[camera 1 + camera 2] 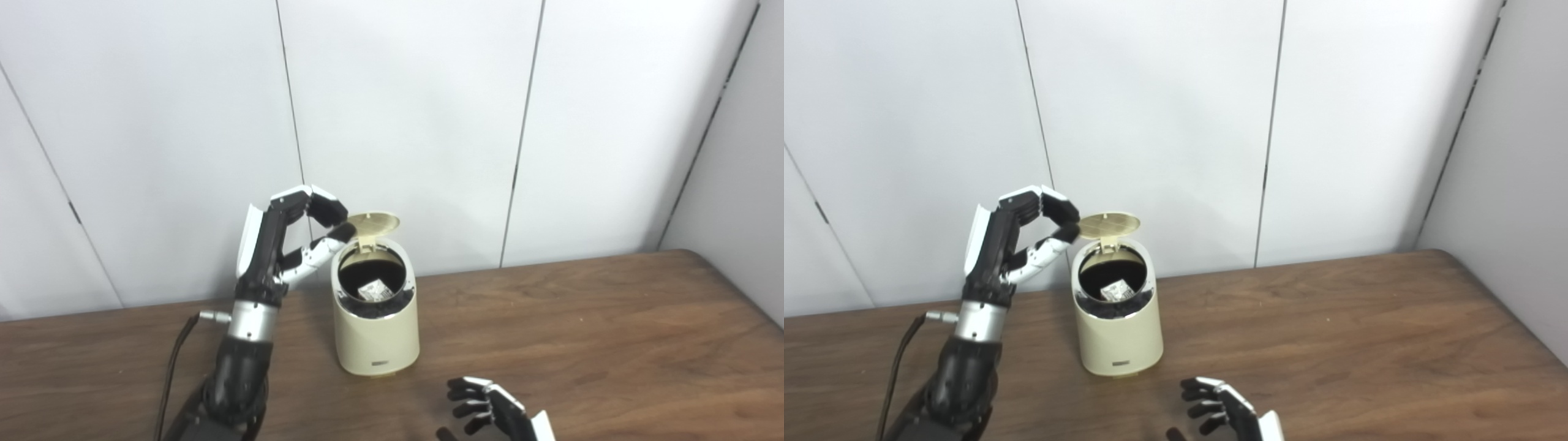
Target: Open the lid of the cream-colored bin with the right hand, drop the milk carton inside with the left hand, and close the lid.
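Your left hand (288,239) is raised beside the cream bin (376,318), fingers curled toward the thumb, holding nothing, fingertips at the edge of the upright lid (373,222); contact there is hard to judge; your right hand (490,410) hovers low over the wooden surface (582,343), fingers loosely spread, partly cut off by the frame; the milk carton (375,290) lies inside the open bin, mostly hidden; the bin's small front label (380,364) is unreadable.

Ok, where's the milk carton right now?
The small milk carton lies inside the open cream-colored bin, left of centre on the wooden table, under the raised lid that the left hand reaches.
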Robot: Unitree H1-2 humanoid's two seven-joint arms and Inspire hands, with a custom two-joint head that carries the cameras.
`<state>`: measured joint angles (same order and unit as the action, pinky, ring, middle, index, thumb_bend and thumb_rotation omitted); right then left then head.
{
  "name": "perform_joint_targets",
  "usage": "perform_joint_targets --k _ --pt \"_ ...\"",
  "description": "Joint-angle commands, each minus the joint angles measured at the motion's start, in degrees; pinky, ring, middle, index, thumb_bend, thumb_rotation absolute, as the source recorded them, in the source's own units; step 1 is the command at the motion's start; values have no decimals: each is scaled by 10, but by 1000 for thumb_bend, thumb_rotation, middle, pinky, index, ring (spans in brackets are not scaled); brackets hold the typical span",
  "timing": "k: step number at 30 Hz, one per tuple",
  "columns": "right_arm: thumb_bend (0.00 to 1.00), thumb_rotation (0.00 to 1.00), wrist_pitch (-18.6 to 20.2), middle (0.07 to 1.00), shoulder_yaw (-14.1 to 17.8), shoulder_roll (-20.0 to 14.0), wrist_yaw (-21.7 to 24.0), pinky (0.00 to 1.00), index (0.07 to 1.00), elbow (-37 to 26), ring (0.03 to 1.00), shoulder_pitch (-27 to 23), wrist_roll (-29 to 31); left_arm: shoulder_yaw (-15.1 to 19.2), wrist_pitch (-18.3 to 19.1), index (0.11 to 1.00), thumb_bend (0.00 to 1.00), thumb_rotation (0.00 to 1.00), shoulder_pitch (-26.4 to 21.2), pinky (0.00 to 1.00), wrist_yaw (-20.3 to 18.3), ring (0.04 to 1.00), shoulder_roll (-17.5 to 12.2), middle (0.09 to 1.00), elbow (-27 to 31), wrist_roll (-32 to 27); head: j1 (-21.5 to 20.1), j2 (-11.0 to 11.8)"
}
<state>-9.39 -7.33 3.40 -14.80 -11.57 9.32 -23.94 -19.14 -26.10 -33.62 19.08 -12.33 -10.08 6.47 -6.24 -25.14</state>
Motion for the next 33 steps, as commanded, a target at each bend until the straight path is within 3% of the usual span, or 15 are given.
perform_joint_targets --k 1,3,6,8,10,12,17,21,26,28,30,33 --pt "204 141 -19 671 12 -13 12 522 669 -4 630 -8 36 24 -8 445 412 452 38 372 -36 401 -15 429 54 -43 7 3" --pt "207 189 -10 663 18 -16 23 529 663 -28 630 -24 43 50 -8 479 475 139 96 396 -71 434 -9 465 95 -81 14 5" --pt "213 349 -9 673 26 -42 41 528 673 -67 639 -64 17 75 2 492 475 90 173 450 -108 522 -8 564 143 -132 24 11" --pt "233 401 -14 711 29 -59 53 555 702 -80 679 -86 19 89 20 635 282 592 200 535 -129 609 -3 644 163 -158 29 12" --pt "259 464 11 741 33 -75 74 585 727 -109 711 -114 20 103 45 684 252 711 233 579 -142 649 -1 679 181 -175 35 14" --pt "351 607 38 789 37 -86 93 645 771 -134 763 -138 19 116 67 751 239 746 260 656 -153 724 4 744 193 -181 33 17" --pt "409 720 63 749 45 -116 137 576 727 -191 714 -208 -19 129 80 806 214 741 352 720 -162 790 36 805 195 -157 35 15" --pt "469 779 99 773 54 -162 193 594 761 -214 735 -268 -17 131 33 834 229 775 387 774 -185 821 55 843 151 -142 26 14" --pt "590 803 151 819 63 -207 250 621 799 -222 780 -333 -3 128 -3 881 292 895 382 919 -208 891 78 898 98 -125 23 16" --pt "666 846 184 845 59 -222 279 642 825 -228 807 -359 -19 129 -3 895 262 941 376 948 -206 907 87 910 91 -111 24 16" --pt "728 890 216 881 52 -239 313 723 863 -230 857 -391 -36 131 2 908 232 979 375 957 -197 916 99 919 89 -92 27 16" --pt "763 905 231 885 40 -255 341 780 881 -219 883 -433 -53 133 10 914 201 999 375 964 -197 925 111 926 95 -79 30 17"
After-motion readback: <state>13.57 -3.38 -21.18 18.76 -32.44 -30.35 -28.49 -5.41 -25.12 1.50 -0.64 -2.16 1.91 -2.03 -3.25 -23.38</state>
